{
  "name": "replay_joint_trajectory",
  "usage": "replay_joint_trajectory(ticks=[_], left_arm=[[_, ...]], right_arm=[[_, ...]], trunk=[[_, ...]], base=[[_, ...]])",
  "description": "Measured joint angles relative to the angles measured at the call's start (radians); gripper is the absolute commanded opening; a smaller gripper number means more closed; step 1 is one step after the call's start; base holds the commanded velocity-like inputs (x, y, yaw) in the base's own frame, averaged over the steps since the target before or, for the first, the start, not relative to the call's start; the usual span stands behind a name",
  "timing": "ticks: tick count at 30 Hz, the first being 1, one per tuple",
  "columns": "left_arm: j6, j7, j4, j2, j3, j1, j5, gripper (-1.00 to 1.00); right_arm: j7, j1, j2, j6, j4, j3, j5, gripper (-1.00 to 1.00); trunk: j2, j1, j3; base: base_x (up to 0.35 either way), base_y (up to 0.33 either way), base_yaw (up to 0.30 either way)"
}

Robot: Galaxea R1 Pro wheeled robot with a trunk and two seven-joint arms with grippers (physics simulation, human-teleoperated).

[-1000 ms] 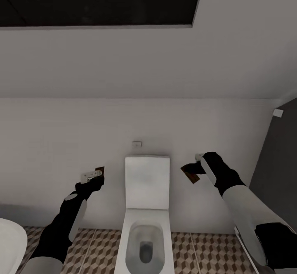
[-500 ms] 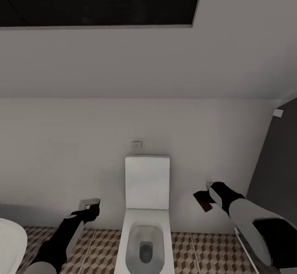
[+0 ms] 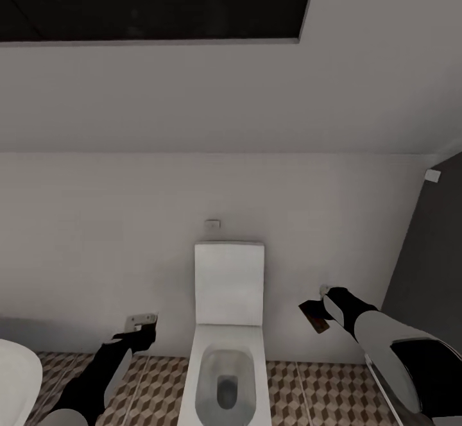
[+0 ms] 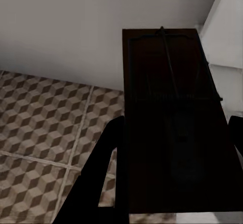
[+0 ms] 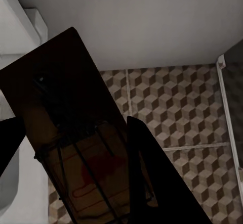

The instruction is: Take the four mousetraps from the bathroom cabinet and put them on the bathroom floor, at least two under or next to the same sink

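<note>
- Mousetraps, two of them, each a small flat rectangular brown wooden board with thin wire parts, are held aloft on either side of the white square-edged toilet (image 3: 226, 323); the left mousetrap (image 4: 172, 123) lies between the dark fingers (image 4: 98, 176) of the left gripper (image 3: 142, 324); the right mousetrap (image 5: 76, 148) sits in the right gripper (image 3: 319, 312), its upper face showing dark in the head view (image 3: 314, 316).
- Left gripper is clenched on its board, which in the left wrist view stands lengthwise along the fingers, a wire bar crossing its middle; the right gripper likewise grasps its board, with a dark finger (image 5: 152, 178) lying against the board's edge and a red mark visible on the wood.
- Bathroom floor (image 3: 308, 394), tiled with a brown, beige and white cube pattern and pale grout lines, lies below both boards, apart from them.
- Beyond these: a plain white wall (image 3: 96, 233) behind the toilet with a small square plate (image 3: 212, 224) above the cistern; a rounded white rim (image 3: 16, 381) at the lower left edge; a dark grey panel (image 3: 430, 253) at the right; a black recess (image 3: 154, 2) overhead.
</note>
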Motion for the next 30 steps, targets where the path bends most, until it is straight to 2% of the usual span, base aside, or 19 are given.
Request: replay_joint_trajectory(ticks=[4, 8, 30], left_arm=[[0.061, 0.000, -0.001, 0.001, -0.001, 0.000, -0.002, -1.00], [0.079, 0.000, 0.002, 0.000, -0.002, 0.000, -0.004, -1.00], [0.070, 0.000, 0.007, -0.001, -0.004, 0.000, -0.002, -1.00]], right_arm=[[0.000, 0.000, 0.001, 0.000, 0.000, 0.000, 0.000, -1.00], [0.000, 0.000, 0.003, 0.000, 0.001, 0.001, 0.000, -1.00], [0.001, 0.000, 0.003, 0.005, 0.002, 0.001, -0.002, -1.00]], trunk=[[0.000, 0.000, 0.000], [0.000, 0.000, 0.000], [0.000, 0.000, 0.000]], base=[[0.000, 0.000, 0.000], [0.000, 0.000, 0.000], [0.000, 0.000, 0.000]])
